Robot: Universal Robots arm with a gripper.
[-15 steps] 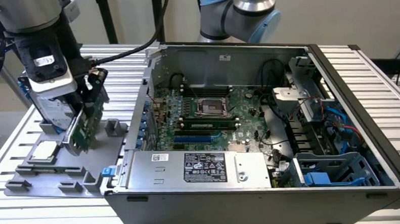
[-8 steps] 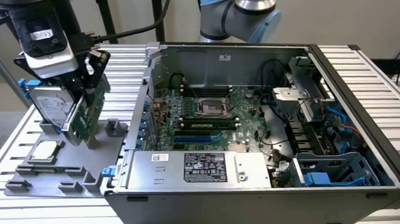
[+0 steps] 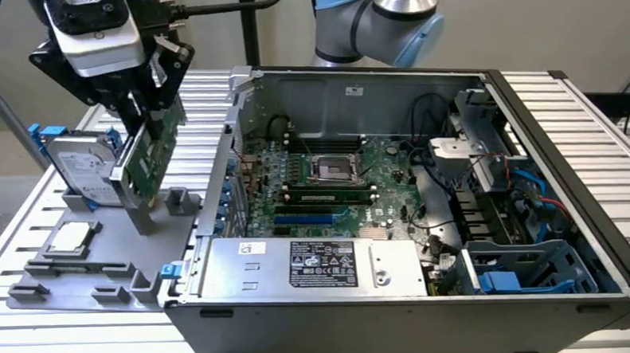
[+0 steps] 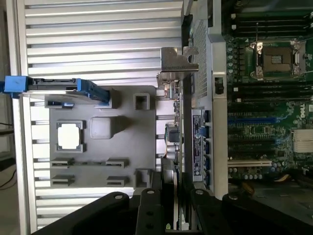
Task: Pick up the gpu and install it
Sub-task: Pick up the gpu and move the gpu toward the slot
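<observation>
The gpu (image 3: 149, 156) is a thin green card with a silver bracket (image 4: 178, 63) at one end. It hangs upright over the grey parts fixture (image 3: 137, 252), just outside the case wall on the exterior view's left. My gripper (image 3: 147, 104) is shut on its upper edge. The wrist view looks down the card's edge (image 4: 175, 142), with my black fingers (image 4: 151, 200) on either side of it. The card's lower corner is close to a grey post (image 3: 142, 220); whether they touch is unclear. The open computer case (image 3: 299, 297) shows its motherboard (image 3: 342, 171) with a blue slot (image 3: 311, 219).
A silver hard drive with blue rails (image 3: 81, 163) stands upright in the fixture beside the card. A square processor chip (image 3: 75, 233) lies in a fixture pocket. The case holds a power supply (image 3: 319, 264), cables and a blue drive cage (image 3: 516, 267). Everything sits on a ribbed aluminium table (image 3: 600, 132).
</observation>
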